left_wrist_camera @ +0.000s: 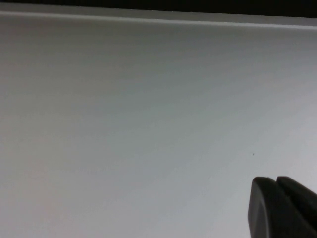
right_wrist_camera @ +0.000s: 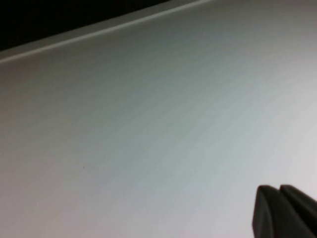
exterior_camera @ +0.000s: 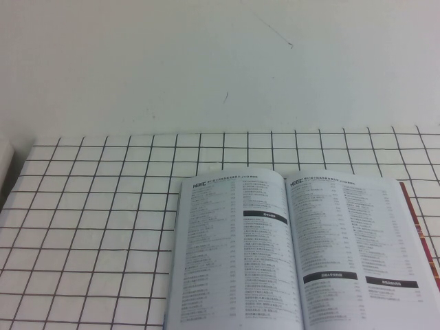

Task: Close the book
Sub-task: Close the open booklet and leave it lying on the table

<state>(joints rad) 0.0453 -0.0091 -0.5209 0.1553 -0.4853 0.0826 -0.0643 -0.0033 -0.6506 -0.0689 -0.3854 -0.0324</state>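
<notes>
An open book (exterior_camera: 295, 251) lies flat on the checked cloth (exterior_camera: 96, 227), at the front right in the high view. Both pages show dense printed columns, and a red cover edge (exterior_camera: 419, 227) peeks out along its right side. Neither arm appears in the high view. In the left wrist view my left gripper (left_wrist_camera: 276, 181) shows only its two black fingertips, pressed together with nothing between them, against a plain pale surface. My right gripper (right_wrist_camera: 280, 189) looks the same in the right wrist view: black tips together, holding nothing. The book is absent from both wrist views.
A white wall (exterior_camera: 220, 62) rises behind the table's far edge. A pale object (exterior_camera: 4, 159) sits at the far left edge of the cloth. The book runs off the front and right borders of the high view.
</notes>
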